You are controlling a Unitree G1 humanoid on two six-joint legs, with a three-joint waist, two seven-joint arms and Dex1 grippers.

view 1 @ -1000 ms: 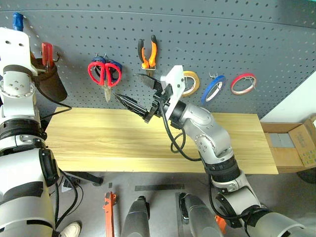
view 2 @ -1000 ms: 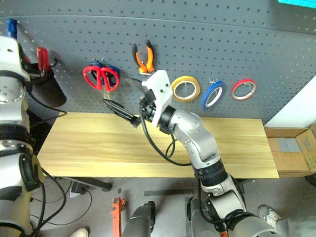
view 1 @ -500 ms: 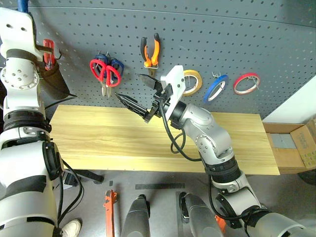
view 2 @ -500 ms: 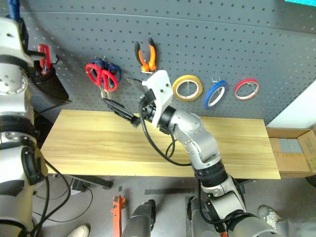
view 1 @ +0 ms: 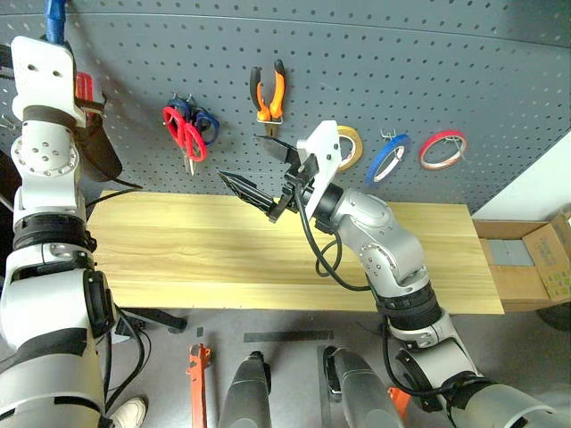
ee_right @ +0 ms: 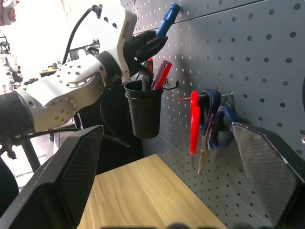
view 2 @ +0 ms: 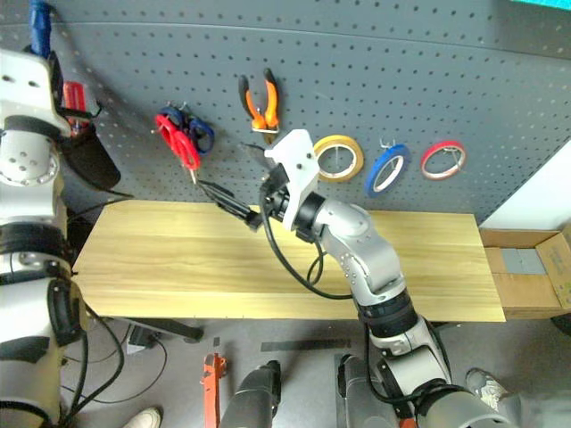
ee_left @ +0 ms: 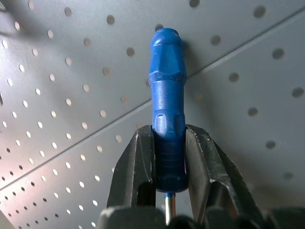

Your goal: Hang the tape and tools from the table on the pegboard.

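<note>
High at the left of the dark grey pegboard [view 1: 401,62], my left gripper [ee_left: 167,136] is shut on the small blue-handled screwdriver [ee_left: 167,95]. The handle's tip sits close to the board. Red-handled scissors [view 1: 183,132], orange-and-black pliers [view 1: 269,89] and the yellow tape [view 2: 338,139] hang on hooks. My right gripper [view 1: 241,158] hovers open above the wood-grain table [view 1: 178,259], below the pliers, with nothing in it.
A black cup [ee_right: 143,114] with a red-handled tool in it hangs on the board just below my left gripper. Blue-handled scissors [view 1: 203,120] hang behind the red ones. A blue roll [view 1: 368,176] and a red roll [view 1: 443,135] hang at the right. A cardboard box [view 1: 535,259] stands past the table's right end.
My left gripper has moved a little right and up along the board with the screwdriver and tipped more upward. The right arm has shifted slightly right.
</note>
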